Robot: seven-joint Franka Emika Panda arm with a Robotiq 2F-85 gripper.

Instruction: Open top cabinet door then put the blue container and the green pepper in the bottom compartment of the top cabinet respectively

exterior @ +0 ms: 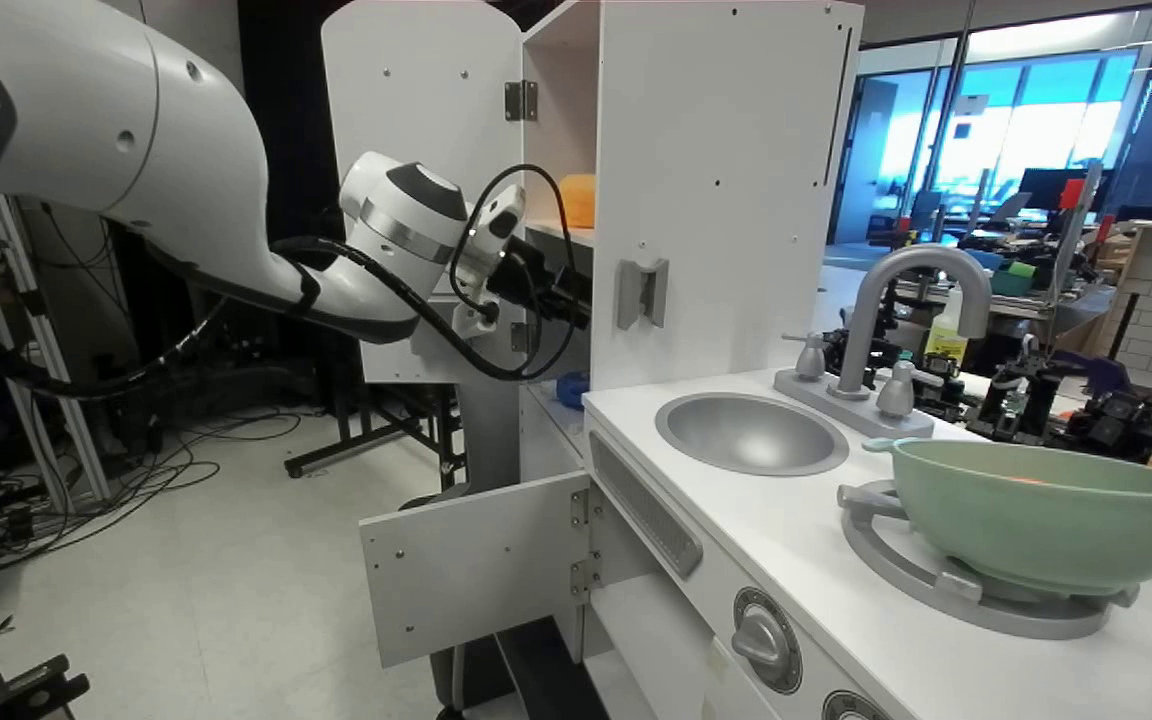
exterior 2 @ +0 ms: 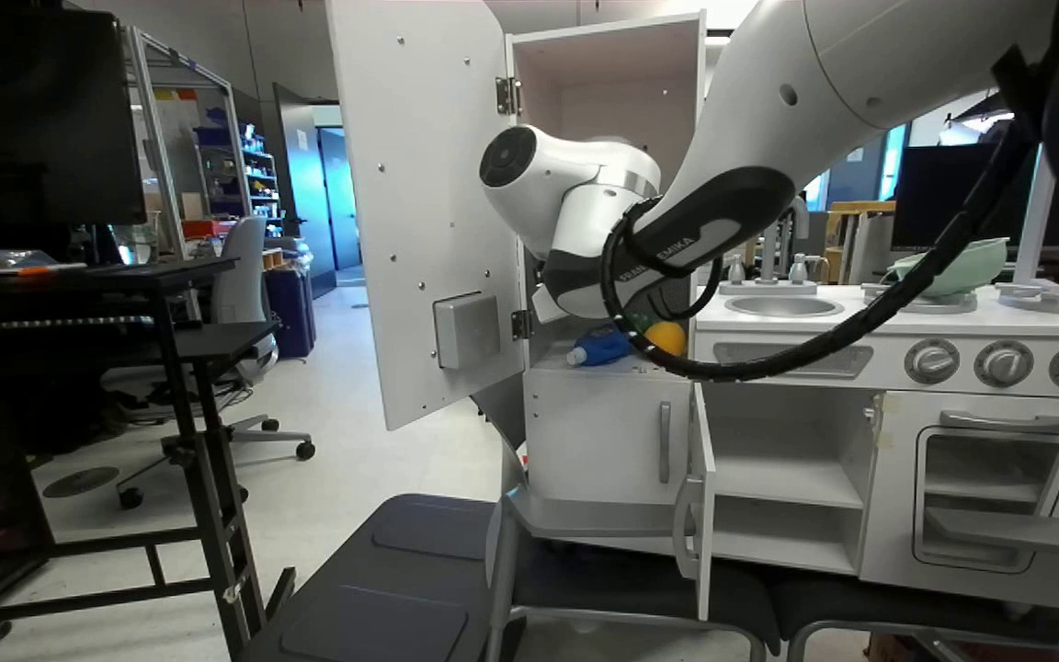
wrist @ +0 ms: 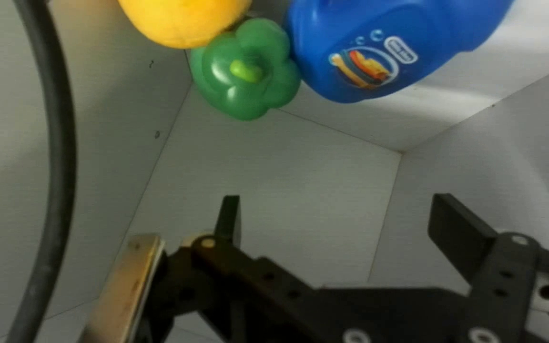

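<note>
The top cabinet door [exterior: 426, 130] stands wide open; it also shows in an exterior view [exterior 2: 438, 211]. The bottom compartment [exterior 2: 540, 357] of the top cabinet [exterior: 726, 220] holds the blue container [exterior 2: 601, 347], lying on its side. The wrist view shows the blue container [wrist: 379, 43] touching or close beside the green pepper [wrist: 248, 71]. My gripper [wrist: 336, 205] is open, with nothing between its fingers, inside the compartment and apart from both. In an exterior view the gripper [exterior: 571, 300] is partly hidden by the cabinet's side wall.
An orange-yellow toy [wrist: 184, 19] lies beside the pepper; an orange toy [exterior 2: 667, 337] also shows in the bottom compartment. Another orange thing [exterior: 578, 200] sits on the shelf above. A lower door [exterior: 481, 570] stands open. The counter has a sink [exterior: 751, 430] and pale green bowl [exterior: 1046, 520].
</note>
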